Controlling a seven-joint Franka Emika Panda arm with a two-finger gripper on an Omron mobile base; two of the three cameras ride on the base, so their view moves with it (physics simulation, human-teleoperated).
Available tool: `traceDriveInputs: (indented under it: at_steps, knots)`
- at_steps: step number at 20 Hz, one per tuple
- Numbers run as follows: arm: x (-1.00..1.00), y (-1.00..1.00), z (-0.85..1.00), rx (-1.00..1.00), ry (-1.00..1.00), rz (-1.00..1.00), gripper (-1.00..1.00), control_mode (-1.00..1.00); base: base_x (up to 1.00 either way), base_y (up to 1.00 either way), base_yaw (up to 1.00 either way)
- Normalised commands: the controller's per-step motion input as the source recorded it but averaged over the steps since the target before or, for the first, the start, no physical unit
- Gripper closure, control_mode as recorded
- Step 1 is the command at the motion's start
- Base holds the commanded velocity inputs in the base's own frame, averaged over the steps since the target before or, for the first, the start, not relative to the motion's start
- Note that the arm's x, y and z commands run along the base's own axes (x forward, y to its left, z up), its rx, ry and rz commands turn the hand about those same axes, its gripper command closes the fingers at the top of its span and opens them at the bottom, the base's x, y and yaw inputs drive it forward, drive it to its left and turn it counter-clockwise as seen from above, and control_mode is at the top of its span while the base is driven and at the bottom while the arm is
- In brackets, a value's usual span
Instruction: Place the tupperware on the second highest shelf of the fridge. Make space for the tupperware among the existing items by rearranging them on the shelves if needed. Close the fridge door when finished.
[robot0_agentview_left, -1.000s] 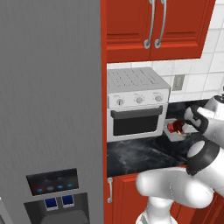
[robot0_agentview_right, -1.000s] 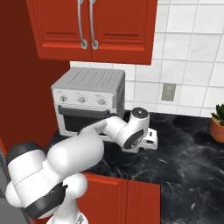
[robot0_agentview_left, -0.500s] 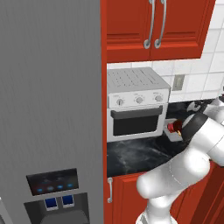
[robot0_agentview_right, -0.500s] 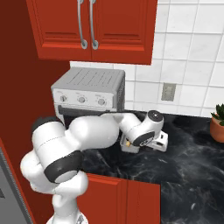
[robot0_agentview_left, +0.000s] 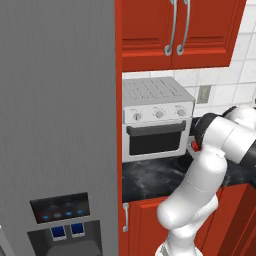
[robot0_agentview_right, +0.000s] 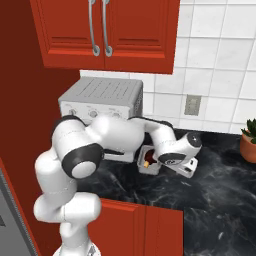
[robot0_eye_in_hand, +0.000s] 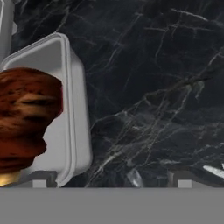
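Note:
The tupperware (robot0_agentview_right: 148, 162) is a small grey container with a red and a brown lump inside, standing on the black counter just right of the toaster oven. My gripper (robot0_eye_in_hand: 111, 181) hangs open close above its right end. One fingertip (robot0_eye_in_hand: 39, 180) is over the container's inside and the other (robot0_eye_in_hand: 183, 180) is over bare counter, so the open jaws straddle its end wall (robot0_eye_in_hand: 76, 113). Nothing is held. The fridge (robot0_agentview_left: 55, 125) stands shut at the left, its dispenser panel (robot0_agentview_left: 60, 207) facing me. The second highest shelf and the existing items are hidden inside.
A grey toaster oven (robot0_agentview_right: 100, 97) sits at the back of the counter (robot0_agentview_right: 215, 185), under red wall cabinets (robot0_agentview_right: 115, 30). A potted plant (robot0_agentview_right: 247, 145) stands at the far right and a wall outlet (robot0_agentview_right: 191, 105) is behind. My own forearm crosses in front of the oven.
The arm has swung its elbow up, and the hand has moved a little right and down beside the tupperware. The jaws have stayed open.

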Motion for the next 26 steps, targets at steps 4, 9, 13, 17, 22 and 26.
traceDriveInputs:
  at_steps: [4, 9, 13, 17, 22, 26]
  knots:
    - [0.01, 0.12, 0.00, 0.04, -0.04, 0.00, -1.00, -1.00, 0.00, 0.00, 0.00]
    - [0.00, 0.42, -0.11, 0.00, -0.11, 0.00, -1.00, -1.00, 0.00, 0.00, 0.00]
    - [0.00, 0.59, -0.17, 0.00, -0.07, 0.00, -1.00, -1.00, 0.00, 0.00, 0.00]
    - [0.00, 0.56, -0.02, -0.04, -0.03, 0.00, -1.00, -1.00, 0.00, 0.00, 0.00]
    - [0.00, 0.31, -0.15, -0.06, -0.01, 0.00, -1.00, -1.00, 0.00, 0.00, 0.00]
    - [0.02, 0.07, -0.25, -0.02, -0.03, 0.00, -1.00, -1.00, 0.00, 0.00, 0.00]
